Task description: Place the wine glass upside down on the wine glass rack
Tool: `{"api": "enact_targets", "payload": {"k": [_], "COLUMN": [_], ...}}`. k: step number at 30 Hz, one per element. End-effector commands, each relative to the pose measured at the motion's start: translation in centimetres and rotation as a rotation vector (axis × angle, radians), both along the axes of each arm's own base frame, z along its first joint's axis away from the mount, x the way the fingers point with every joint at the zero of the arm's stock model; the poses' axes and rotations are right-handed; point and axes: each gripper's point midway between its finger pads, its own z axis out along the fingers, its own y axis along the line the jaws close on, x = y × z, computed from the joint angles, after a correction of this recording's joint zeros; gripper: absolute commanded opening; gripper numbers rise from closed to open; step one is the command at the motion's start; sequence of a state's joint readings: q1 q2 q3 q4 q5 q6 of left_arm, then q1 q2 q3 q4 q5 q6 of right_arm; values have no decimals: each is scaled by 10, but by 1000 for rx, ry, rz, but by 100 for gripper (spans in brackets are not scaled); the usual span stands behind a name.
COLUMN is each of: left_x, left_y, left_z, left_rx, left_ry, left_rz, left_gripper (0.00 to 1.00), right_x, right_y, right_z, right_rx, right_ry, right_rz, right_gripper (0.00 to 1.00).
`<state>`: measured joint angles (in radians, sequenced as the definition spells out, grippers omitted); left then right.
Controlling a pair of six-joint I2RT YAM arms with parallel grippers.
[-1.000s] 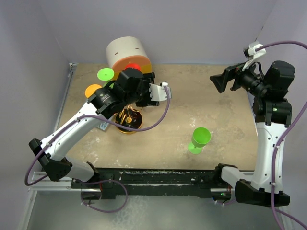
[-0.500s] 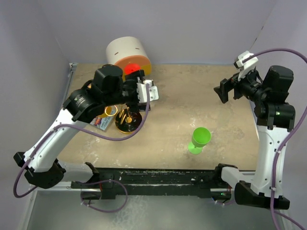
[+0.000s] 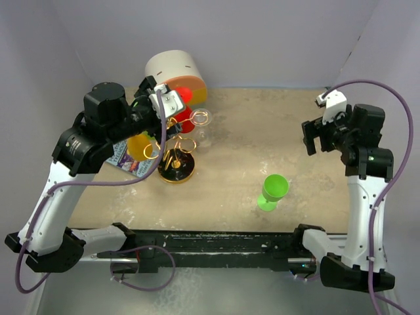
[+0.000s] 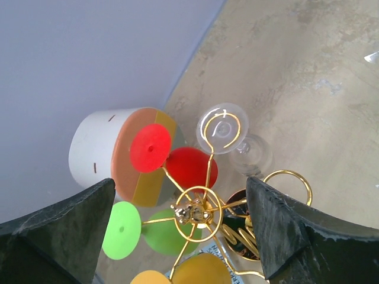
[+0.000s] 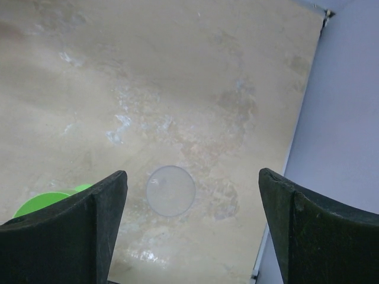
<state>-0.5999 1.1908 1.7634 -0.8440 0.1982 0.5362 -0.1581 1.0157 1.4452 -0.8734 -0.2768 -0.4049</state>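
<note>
The gold wire rack stands on its round black base at the left of the table. In the left wrist view its hub carries a red glass, a clear glass, a green glass and a yellow glass, all hanging upside down. A green wine glass stands upright on the table at mid-right, and its rim shows in the right wrist view. My left gripper is open and empty above the rack. My right gripper is open and empty, high at the right.
The cream-and-orange cylinder stands at the back left behind the rack, also in the left wrist view. A printed card lies left of the rack. A faint clear round disc lies on the table under my right gripper. Walls enclose the table.
My left arm has lifted and drawn back to the left, uncovering the rack and its hanging glasses. My right gripper has swung down and toward the right wall. The green glass has not moved.
</note>
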Motion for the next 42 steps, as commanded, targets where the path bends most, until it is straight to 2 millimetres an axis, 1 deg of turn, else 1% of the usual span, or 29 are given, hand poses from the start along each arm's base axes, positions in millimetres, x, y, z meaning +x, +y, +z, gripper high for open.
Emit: {"api": "enact_targets", "payload": {"k": [1,4,6,10,17,22,24,28,34,36,39,42], "left_x": [7,11,13,14,20,23,28,40,37,36,39,37], "left_y": [12,14,14,12,13,13,15,21,21,23,23,22], "left_z": [28,27,25,24,18,14,16,15,19,22,19,17], "left_rx": [-68,-65,-63,-63,-57,-55,-77,-103,-171,-185,-195,-202], "left_ry": [-63,-62,-58,-54,-47,-42,-47,-43,-12,-8,0,17], "left_rz": [77,88,91,87,97,102,134,200,199,206,217,197], "left_gripper": [94,94,94,94,95,97,100,99,99,99,99,99], "right_x": [-7,-12,-14,-15,-11,-4,-1,3,7,9,11,15], "right_y": [-18,-25,-30,-36,-40,-36,-35,-35,-34,-33,-30,-31], "right_z": [-19,-34,-46,-66,-87,-98,-101,-109,-123,-125,-128,-124], "right_rx": [-14,-34,-50,-68,-76,-57,-49,-47,-39,-34,-23,-22], "right_ry": [72,116,151,209,265,296,308,331,362,368,375,364], "right_rz": [-121,-158,-183,-208,-220,-197,-193,-186,-174,-168,-155,-153], "right_gripper": [92,88,83,76,65,57,54,48,41,37,29,19]}}
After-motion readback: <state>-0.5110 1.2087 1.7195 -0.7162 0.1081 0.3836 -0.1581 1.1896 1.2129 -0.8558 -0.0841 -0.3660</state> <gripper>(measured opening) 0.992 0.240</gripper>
